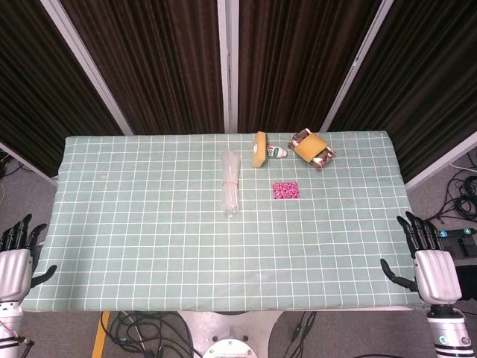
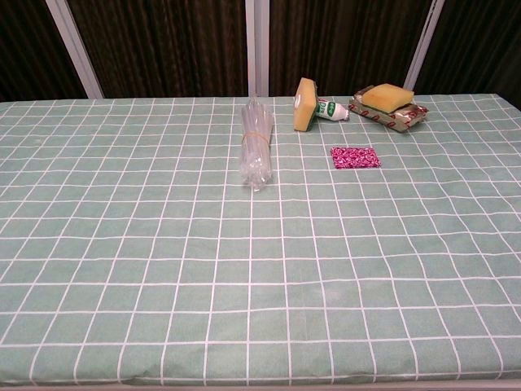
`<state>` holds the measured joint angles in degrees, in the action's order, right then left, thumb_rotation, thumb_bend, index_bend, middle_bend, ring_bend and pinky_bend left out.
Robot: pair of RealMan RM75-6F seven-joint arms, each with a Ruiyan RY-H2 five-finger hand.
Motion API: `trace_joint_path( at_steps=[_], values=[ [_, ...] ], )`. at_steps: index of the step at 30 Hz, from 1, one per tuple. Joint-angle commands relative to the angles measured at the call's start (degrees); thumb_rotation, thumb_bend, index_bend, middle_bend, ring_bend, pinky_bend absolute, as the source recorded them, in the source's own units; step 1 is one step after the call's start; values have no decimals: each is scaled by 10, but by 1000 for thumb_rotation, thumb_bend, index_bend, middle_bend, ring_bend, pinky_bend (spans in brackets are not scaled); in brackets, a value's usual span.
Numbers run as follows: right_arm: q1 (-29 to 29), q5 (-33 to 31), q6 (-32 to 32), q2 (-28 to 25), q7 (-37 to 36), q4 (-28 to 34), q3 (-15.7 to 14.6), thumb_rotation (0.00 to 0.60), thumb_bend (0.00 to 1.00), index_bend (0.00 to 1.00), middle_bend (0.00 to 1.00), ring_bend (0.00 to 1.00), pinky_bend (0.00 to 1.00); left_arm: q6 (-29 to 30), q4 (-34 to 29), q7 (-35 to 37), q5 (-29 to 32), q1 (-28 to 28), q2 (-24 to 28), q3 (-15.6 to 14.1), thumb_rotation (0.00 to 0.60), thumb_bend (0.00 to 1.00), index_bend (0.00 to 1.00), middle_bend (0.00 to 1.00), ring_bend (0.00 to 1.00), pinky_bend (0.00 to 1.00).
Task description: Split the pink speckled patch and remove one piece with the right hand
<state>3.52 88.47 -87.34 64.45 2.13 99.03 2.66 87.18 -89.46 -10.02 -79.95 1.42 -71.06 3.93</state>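
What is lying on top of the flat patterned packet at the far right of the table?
A yellow sponge lies on the patterned packet, covering most of its top. Only the packet's edges show; what the sponge covers cannot be seen.

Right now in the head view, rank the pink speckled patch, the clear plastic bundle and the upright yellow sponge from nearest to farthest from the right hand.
Measured from the right hand at the table's right edge:
1. Pink speckled patch, right of centre, nearest.
2. Upright yellow sponge, at the far edge near the middle.
3. Clear plastic bundle, centre of the table, farthest left.
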Motion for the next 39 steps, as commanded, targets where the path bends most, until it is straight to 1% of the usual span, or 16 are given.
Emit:
trace_joint_path(
  at_steps=[1, 12, 18, 22, 24, 25, 27, 28, 30, 31, 35, 37, 39],
  values=[
    [-1, 0, -1, 0, 0, 0, 0, 432, 249, 0, 0, 0, 0, -1, 0, 0, 0, 1, 0, 0, 600, 204, 219, 88, 92, 127],
    [-4, 3, -2, -3, 2, 2, -1, 439, 246, 0, 0, 0, 0, -7, -3, -3, 2, 4, 0, 0, 600, 204, 219, 88, 92, 127],
    [3, 1, 11, 0, 14, 9, 0, 435, 255, 12, 0, 0, 0, -2, 0, 5, 0, 0, 0, -1, 600, 204, 219, 88, 92, 127],
    [27, -22, 58, -2, 36, 24, 7, 439, 325, 39, 0, 0, 0, -1, 5, 11, 0, -2, 0, -3, 600, 204, 219, 88, 92, 127],
    [50, -41, 99, -2, 52, 30, 13, 437, 376, 49, 0, 0, 0, 1, 8, 12, 1, -4, -2, -3, 600, 204, 219, 88, 92, 127],
    [61, -51, 119, 0, 58, 31, 18, 427, 404, 57, 0, 0, 0, 2, 9, 13, 1, -5, -3, -3, 600, 205, 219, 88, 92, 127],
    [92, -83, 167, 8, 73, 29, 32, 369, 456, 86, 0, 0, 0, 4, 10, 15, 2, -7, -4, -4, 600, 204, 219, 88, 93, 127],
    [106, -98, 188, 15, 76, 25, 40, 329, 481, 110, 0, 0, 0, 4, 11, 15, 2, -8, -4, -5, 600, 204, 219, 88, 93, 127],
    [142, -136, 236, 36, 84, 4, 59, 266, 518, 141, 0, 0, 0, 5, 11, 17, 2, -10, -5, -6, 600, 204, 219, 88, 92, 127],
    [157, -154, 257, 45, 93, -8, 66, 225, 538, 150, 0, 0, 0, 4, 11, 17, 3, -10, -5, -6, 600, 204, 219, 88, 92, 127],
    [227, -230, 345, 90, 122, -59, 93, 115, 598, 152, 0, 0, 0, 7, 10, 16, 6, -14, -4, -6, 600, 204, 219, 88, 92, 127],
    [254, -257, 372, 111, 133, -85, 102, 48, 628, 153, 0, 0, 0, 8, 9, 14, 8, -16, -3, -8, 600, 204, 219, 88, 92, 128],
    [282, -288, 397, 133, 150, -114, 108, 8, 638, 155, 0, 0, 0, 8, 8, 10, 9, -18, -2, -8, 600, 205, 219, 88, 92, 127]
  ],
)
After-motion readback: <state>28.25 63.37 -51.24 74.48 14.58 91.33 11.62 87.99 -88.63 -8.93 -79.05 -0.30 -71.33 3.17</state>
